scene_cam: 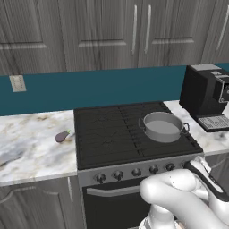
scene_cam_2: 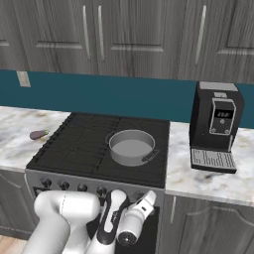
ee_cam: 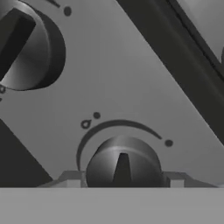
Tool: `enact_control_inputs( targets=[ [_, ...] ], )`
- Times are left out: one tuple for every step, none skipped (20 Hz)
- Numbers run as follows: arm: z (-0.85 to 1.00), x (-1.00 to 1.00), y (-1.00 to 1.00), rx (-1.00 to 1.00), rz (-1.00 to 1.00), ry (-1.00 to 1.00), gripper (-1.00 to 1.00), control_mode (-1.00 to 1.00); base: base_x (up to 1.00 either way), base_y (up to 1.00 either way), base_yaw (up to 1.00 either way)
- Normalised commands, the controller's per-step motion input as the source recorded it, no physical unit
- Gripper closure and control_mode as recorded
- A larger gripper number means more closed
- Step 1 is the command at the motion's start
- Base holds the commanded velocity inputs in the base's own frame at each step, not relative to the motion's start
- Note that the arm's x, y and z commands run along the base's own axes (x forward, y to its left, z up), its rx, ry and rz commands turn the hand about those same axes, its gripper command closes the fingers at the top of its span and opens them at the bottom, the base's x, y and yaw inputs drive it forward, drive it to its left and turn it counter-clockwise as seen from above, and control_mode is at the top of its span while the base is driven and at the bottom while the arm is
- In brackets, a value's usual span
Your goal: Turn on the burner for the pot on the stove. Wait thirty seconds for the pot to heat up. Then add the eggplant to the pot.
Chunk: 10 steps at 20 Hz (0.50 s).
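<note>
**Gripper closed on a stove knob, eggplant lying left of the cooktop**

The small dark purple eggplant (scene_cam: 62,136) (scene_cam_2: 38,134) lies on the pale marble tabletop (scene_cam: 31,147), just left of the black grated stove (scene_cam: 103,134) (scene_cam_2: 74,144) and apart from it. Its long axis runs roughly left to right, with the green stem cap pointing right, toward the cooktop.

The round, shallow grey metal pot (scene_cam: 163,126) (scene_cam_2: 131,147) stands upright on the right part of the grates, its two loop handles out to the left and right. It has no lid.

In the hand view the gripper (ee_cam: 122,178) is closed on a dark round knob (ee_cam: 122,162) of the grey steel front. One finger tip sits against each side of the knob, whose raised ridge points toward the top of that tilted view. A second dark knob (ee_cam: 22,43) sits at the upper left, cut off by the frame edge.

From the base views the white arm (scene_cam: 179,188) (scene_cam_2: 69,213) reaches low to the right end of the knob row. The arm covers the fingers and the knob they hold, so the hand view is where the grip can be seen. Which burner that knob serves cannot be told.

A black coffee machine (scene_cam: 203,96) (scene_cam_2: 216,121) stands on the tabletop right of the stove. The left base view cuts it off at the frame edge, while the right base view shows it whole.
</note>
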Motion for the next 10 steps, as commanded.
enact_control_inputs(
  targets=[
    [-0.26,-0.33,0.00,-0.17,0.75,-0.21,1.00,-1.00,0.00,0.00,0.00],
    [-0.26,-0.34,0.00,-0.17,0.75,-0.21,1.00,-1.00,0.00,0.00,0.00],
    [-0.25,-0.34,0.00,-0.17,0.75,-0.21,1.00,-1.00,0.00,0.00,0.00],
    [-0.26,-0.33,0.00,-0.17,0.75,-0.21,1.00,-1.00,0.00,0.00,0.00],
    [-0.25,-0.34,0.00,-0.18,0.74,-0.21,1.00,-1.00,0.00,0.00,0.00],
    [-0.20,-0.38,0.00,-0.17,0.72,-0.21,1.00,-1.00,0.00,0.00,0.00],
    [-0.15,-0.36,0.00,-0.15,0.60,-0.17,1.00,-1.00,0.00,0.00,0.00],
    [-0.12,-0.26,0.00,-0.12,0.43,-0.11,1.00,-1.00,0.00,0.00,0.00],
    [0.00,-0.06,0.00,-0.03,0.20,0.00,-1.00,-1.00,0.00,0.00,0.00],
    [0.00,0.00,0.00,0.00,0.00,0.00,-1.00,-1.00,0.00,0.00,0.00]
  ],
)
